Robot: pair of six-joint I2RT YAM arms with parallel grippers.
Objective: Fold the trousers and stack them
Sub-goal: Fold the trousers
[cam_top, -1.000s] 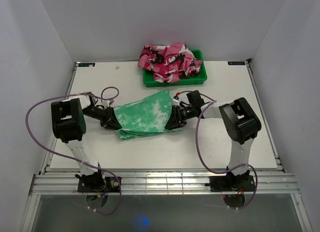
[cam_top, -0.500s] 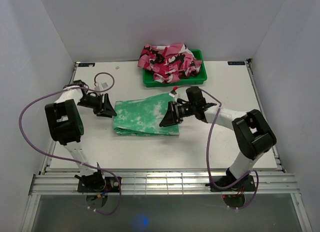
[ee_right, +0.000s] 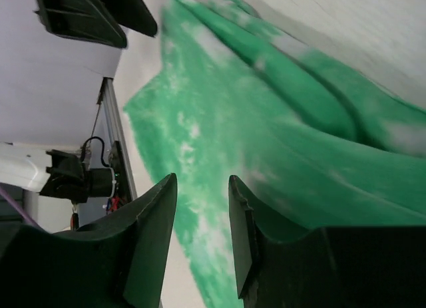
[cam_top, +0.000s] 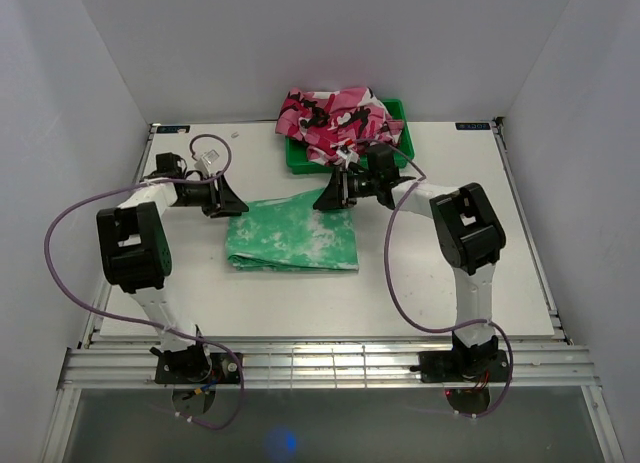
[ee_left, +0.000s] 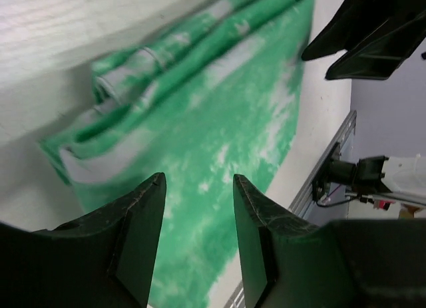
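Note:
The green tie-dye trousers point(cam_top: 292, 236) lie folded into a flat rectangle on the table. They fill the left wrist view point(ee_left: 219, 128) and the right wrist view point(ee_right: 266, 135). My left gripper point(cam_top: 233, 201) is open and empty at the fold's far left corner. My right gripper point(cam_top: 328, 199) is open and empty at the fold's far right corner. In each wrist view the jaws stand apart over the cloth with nothing between them.
A green bin point(cam_top: 398, 155) at the back of the table holds pink camouflage-patterned cloth point(cam_top: 338, 121). Purple cables loop beside both arms. White walls enclose the table on three sides.
Both grippers have let go of the trousers and moved toward the back of the table. The cloth now lies in a flat rectangle.

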